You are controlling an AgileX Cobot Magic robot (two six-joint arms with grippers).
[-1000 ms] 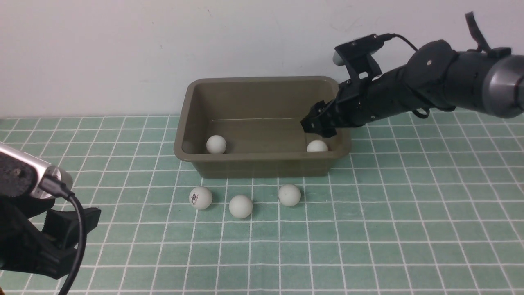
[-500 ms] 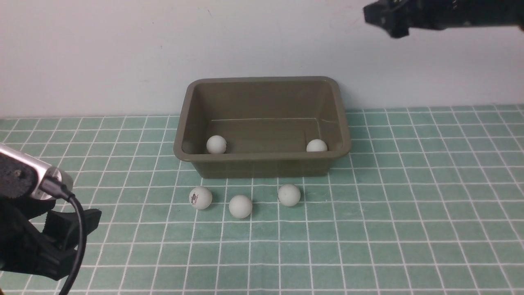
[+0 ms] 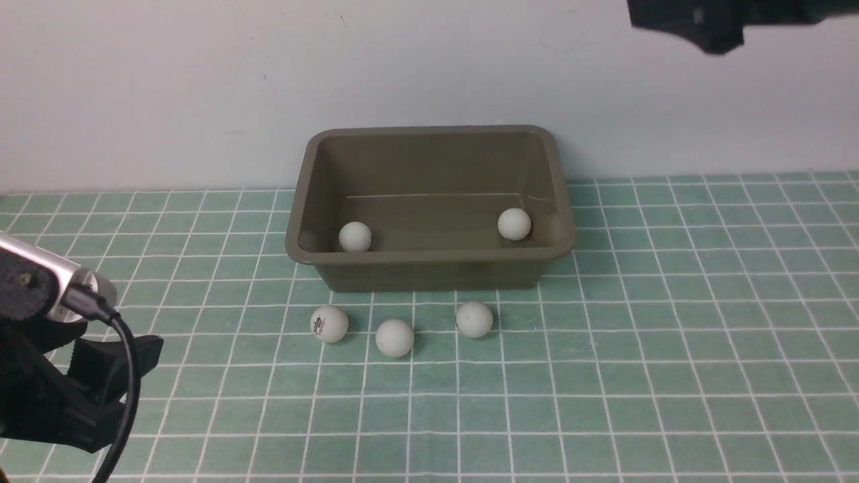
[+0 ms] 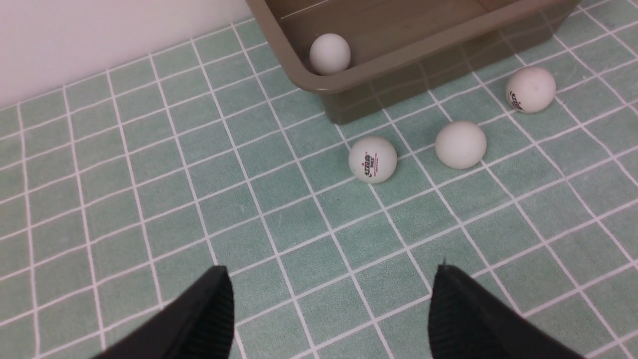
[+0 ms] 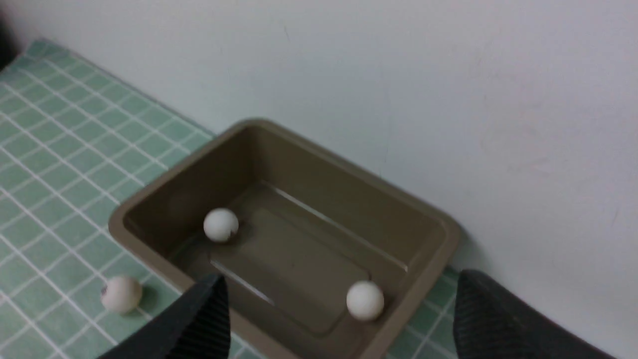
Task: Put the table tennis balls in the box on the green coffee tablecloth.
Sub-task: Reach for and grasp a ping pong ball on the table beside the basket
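The olive-brown box (image 3: 429, 272) stands on the green coffee tablecloth (image 3: 671, 335) near the wall. Two table tennis balls lie inside it, one at the left (image 3: 354, 236) and one at the right (image 3: 515, 224). Three more balls rest on the cloth in front of the box: a printed one (image 3: 329, 324), a plain one (image 3: 394, 337) and a third (image 3: 474, 319). My left gripper (image 4: 330, 271) hovers open and empty over the cloth, short of the printed ball (image 4: 373, 160). My right gripper (image 5: 340, 276) is open and empty, high above the box's right end.
A pale wall rises directly behind the box. In the front view only a dark part of my right arm (image 3: 698, 23) shows at the top right edge. My left arm with its cable (image 3: 124, 376) fills the lower left corner.
My right arm has risen from inside the box's right end up to the top right. The right-hand ball in the box has rolled a little toward the back. The left arm has barely moved.
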